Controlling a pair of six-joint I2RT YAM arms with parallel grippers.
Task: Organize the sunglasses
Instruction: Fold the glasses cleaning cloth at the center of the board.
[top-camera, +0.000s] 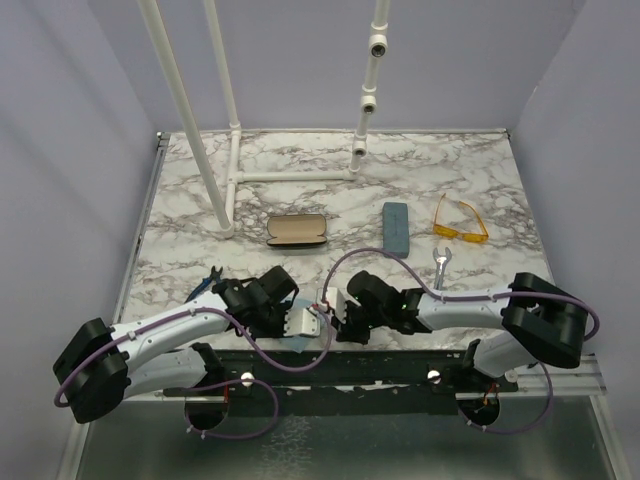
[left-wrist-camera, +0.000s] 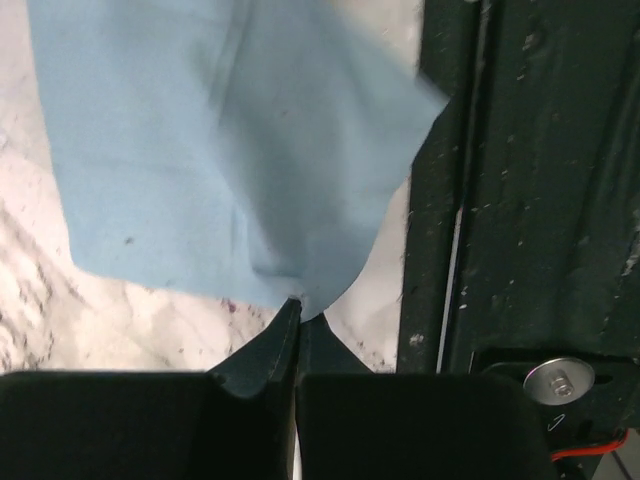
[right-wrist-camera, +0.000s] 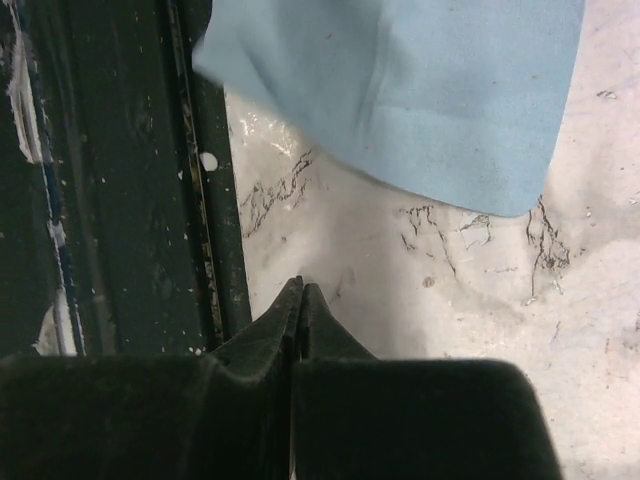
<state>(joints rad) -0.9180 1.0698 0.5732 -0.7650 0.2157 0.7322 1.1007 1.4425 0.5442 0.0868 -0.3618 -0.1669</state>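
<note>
The translucent yellow-orange sunglasses (top-camera: 460, 222) lie unfolded at the right of the marble table. A thin dark object (top-camera: 206, 284), perhaps the wire-frame sunglasses, shows beside the left arm, partly hidden by it. Both arms rest low at the near edge with their heads facing each other. My left gripper (top-camera: 316, 326) (left-wrist-camera: 297, 305) is shut, its tips meeting the edge of a light blue cloth (left-wrist-camera: 230, 150). My right gripper (top-camera: 336, 318) (right-wrist-camera: 301, 286) is shut with nothing in it, above bare marble, a little short of the same cloth (right-wrist-camera: 420, 90).
An open black oval case (top-camera: 296, 231) with a tan lining lies mid-table. A blue-grey oblong case (top-camera: 396, 228) lies to its right. A small silvery wrench-like thing (top-camera: 441, 263) sits near the right arm. White pipe frames (top-camera: 222, 170) stand at the back. A dark rail (left-wrist-camera: 520, 200) runs along the near edge.
</note>
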